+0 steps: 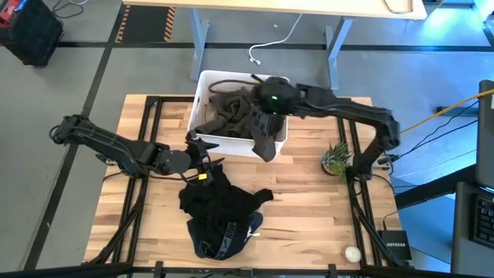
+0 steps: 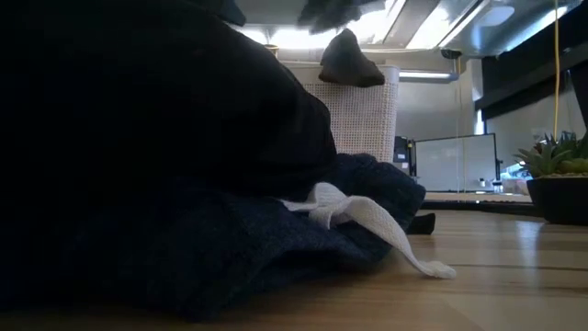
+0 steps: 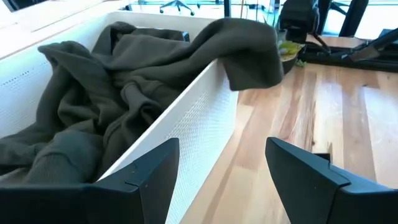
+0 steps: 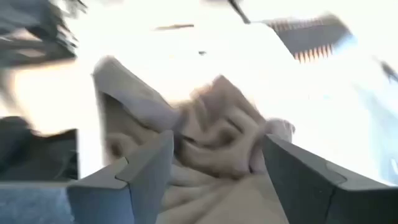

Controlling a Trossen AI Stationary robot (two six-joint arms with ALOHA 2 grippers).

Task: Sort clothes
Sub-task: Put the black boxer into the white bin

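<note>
Olive garment half out of the bin; both grippers empty.

Right gripper [image 1: 266, 104] hovers over the white bin [image 1: 202, 89] at the bench's far edge, fingers spread. Left gripper [image 1: 202, 153], fingers spread, sits near the bin's near wall. Olive clothes [image 1: 231, 112] fill the bin; one piece [image 1: 264, 143] drapes over the rim and may slide out. Dark pile [image 1: 224, 208] lies mid-bench.
</note>
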